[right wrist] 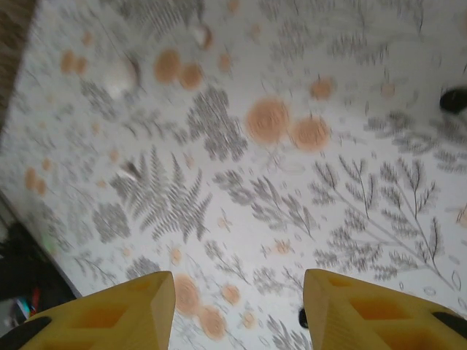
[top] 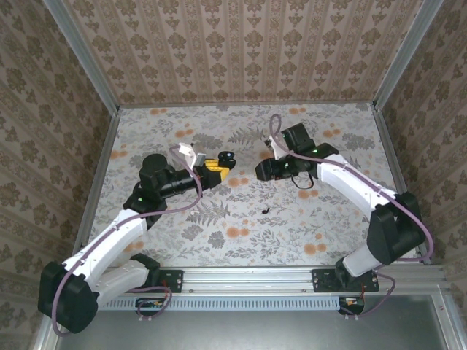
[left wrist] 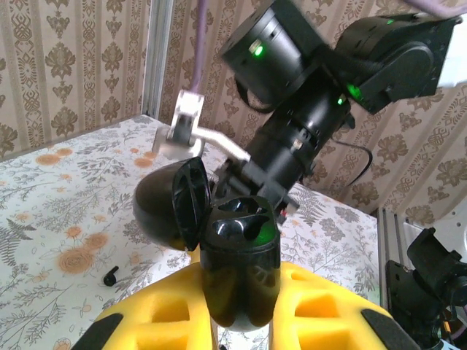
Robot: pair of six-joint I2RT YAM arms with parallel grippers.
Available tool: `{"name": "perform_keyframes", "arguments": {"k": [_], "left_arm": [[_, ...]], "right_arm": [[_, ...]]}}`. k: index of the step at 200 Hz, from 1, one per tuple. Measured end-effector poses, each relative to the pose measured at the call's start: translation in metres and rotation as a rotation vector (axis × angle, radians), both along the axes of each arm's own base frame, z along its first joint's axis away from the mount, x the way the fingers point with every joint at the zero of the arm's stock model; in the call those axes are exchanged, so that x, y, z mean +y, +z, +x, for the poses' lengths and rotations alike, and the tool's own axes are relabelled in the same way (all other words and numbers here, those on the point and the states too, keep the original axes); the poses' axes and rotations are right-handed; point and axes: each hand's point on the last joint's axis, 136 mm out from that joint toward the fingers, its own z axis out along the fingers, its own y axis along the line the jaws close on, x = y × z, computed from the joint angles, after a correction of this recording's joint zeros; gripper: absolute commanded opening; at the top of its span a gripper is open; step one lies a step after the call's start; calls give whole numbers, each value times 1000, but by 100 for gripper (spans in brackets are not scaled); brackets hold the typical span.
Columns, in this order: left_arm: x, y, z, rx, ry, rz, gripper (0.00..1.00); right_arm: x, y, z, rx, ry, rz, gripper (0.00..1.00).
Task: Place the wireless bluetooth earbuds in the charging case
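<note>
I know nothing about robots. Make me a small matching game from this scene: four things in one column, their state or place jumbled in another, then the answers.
Things:
1. charging case
2. earbud
3. right arm's fingers
4. table

States:
A. apart, nothing between them
B. covered in a fern-and-flower print
C. lid open, held between the left arm's yellow fingers
D. lying loose on the table

Pairs: 1-C, 2-D, 3-A, 4-B

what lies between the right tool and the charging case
Only bare floral table between right tool and charging case, in the top view; a loose earbud lies nearer the arm bases, off that line.
</note>
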Motion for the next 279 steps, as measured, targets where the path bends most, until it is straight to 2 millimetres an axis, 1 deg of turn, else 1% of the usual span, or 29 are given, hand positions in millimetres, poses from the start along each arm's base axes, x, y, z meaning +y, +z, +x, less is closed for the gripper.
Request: {"name": "perform_keyframes", "arguments": {"k": [10, 26, 59, 109, 136, 153, 176, 208, 215, 233, 244, 255, 279], "left_arm": [[0, 0, 0, 0, 0, 0, 0], [0, -1, 0, -1, -1, 2, 0], [0, -6, -1, 10, -1, 8, 0], [0, -7, -1, 12, -1, 11, 0], [0, -9, -1, 15, -1, 17, 0], [1, -10, -1, 21, -1, 22, 0], [1, -15, -1, 35, 2, 34, 0], [3, -19, 1, 46, 15, 46, 0], [4, -19, 2, 47, 20, 48, 0], [7, -19, 3, 46, 37, 53, 0], [8, -20, 3, 47, 46, 58, 0], [9, -18, 2, 44, 48, 57, 0], [10, -14, -1, 23, 40, 52, 0]], "right_arm": [[1, -12, -4, 29, 15, -28, 50], [3, -24, -10, 56, 35, -50, 49], [4, -42, -26, 86, 65, -99, 49], [7, -67, -54, 17, 166, -319, 48], [2, -78, -66, -4, 222, -417, 50], [-2, -84, -70, -6, 256, -464, 52], [-3, -97, -74, 21, 310, -519, 54], [7, -106, -65, 37, 340, -534, 55], [9, -107, -64, 39, 342, -532, 52], [13, -108, -59, 61, 328, -506, 31], [15, -108, -55, 85, 306, -475, 22], [15, -110, -49, 105, 282, -444, 17], [5, -118, -39, 178, 204, -394, 11]]}}
